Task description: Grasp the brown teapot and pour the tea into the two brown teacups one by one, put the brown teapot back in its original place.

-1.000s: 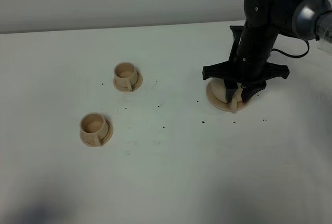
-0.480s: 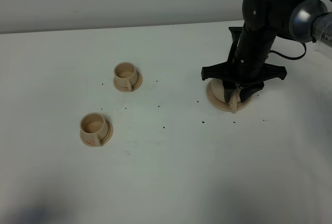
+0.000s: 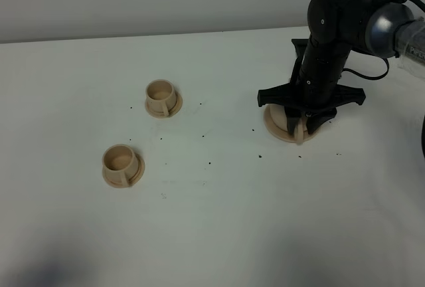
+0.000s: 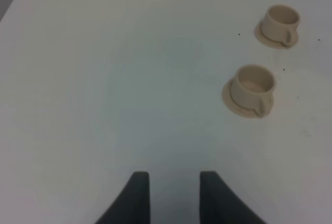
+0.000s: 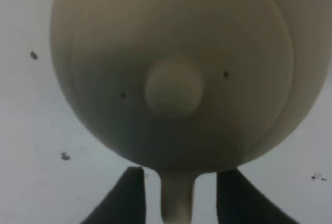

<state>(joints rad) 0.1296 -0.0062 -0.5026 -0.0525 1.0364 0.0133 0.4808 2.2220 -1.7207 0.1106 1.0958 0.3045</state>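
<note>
Teapot: the teapot (image 5: pixel 171 37), lid on, sits on its saucer (image 3: pixel 273 122) in the right half of the table (image 3: pixel 219 227), closer to the far edge than the near one.
Right gripper: the right gripper (image 5: pixel 181 171) hangs directly over the teapot. Its fingers are parted, one either side of the loop handle (image 5: pixel 177 203), with a sliver of table showing on both sides; nothing is clamped.
Cups: the far cup (image 3: pixel 163 97) and the near cup (image 3: pixel 121 165) stand upright in the left half, well apart from the teapot, the near cup toward the near-left corner.
Left gripper: the left gripper (image 4: pixel 175 175) is over bare table with its fingers spread and holding nothing; both cups lie ahead of it.
Table: dark specks (image 3: pixel 210 163) dot the surface between the cups and the saucer.
</note>
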